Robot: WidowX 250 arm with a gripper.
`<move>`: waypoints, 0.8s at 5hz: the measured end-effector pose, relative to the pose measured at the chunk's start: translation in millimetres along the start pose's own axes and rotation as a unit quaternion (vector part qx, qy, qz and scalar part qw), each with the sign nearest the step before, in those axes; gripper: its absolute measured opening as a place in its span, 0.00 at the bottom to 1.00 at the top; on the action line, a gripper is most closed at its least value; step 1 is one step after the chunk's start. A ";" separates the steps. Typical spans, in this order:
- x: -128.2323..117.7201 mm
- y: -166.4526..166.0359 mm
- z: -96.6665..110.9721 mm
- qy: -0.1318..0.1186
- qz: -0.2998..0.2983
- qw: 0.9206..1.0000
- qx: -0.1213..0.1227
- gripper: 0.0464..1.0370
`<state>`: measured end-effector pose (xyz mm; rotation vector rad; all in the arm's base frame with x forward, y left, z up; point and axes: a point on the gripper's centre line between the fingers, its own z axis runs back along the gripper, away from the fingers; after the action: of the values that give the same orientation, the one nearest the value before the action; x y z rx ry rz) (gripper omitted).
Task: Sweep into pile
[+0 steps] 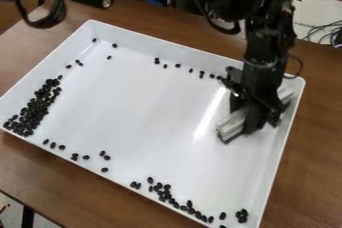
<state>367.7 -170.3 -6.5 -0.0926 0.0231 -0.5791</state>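
Observation:
The gripper [254, 114] hangs over the right side of the white tray [147, 107], shut on a pale, flat-edged sweeping tool [232, 126] that slants from lower left to upper right near the right wall. Small black beans lie in the tray. The densest heap of beans [37, 106] stretches along the left wall. A looser line of beans [175, 203] runs along the near wall toward the lower right corner. Scattered single beans dot the far edge, some close to the gripper's left side.
The tray's raised walls surround the gripper's work area, with the right wall close beside the tool. A brown wooden table [310, 147] lies around the tray. The arm spans the top of the view, and cables [325, 33] lie at the upper right.

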 end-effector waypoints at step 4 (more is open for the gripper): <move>-77.2 109.1 1.3 -0.018 0.376 0.926 0.007 0.32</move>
<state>362.6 -37.1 -15.8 -0.0737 0.0178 0.1924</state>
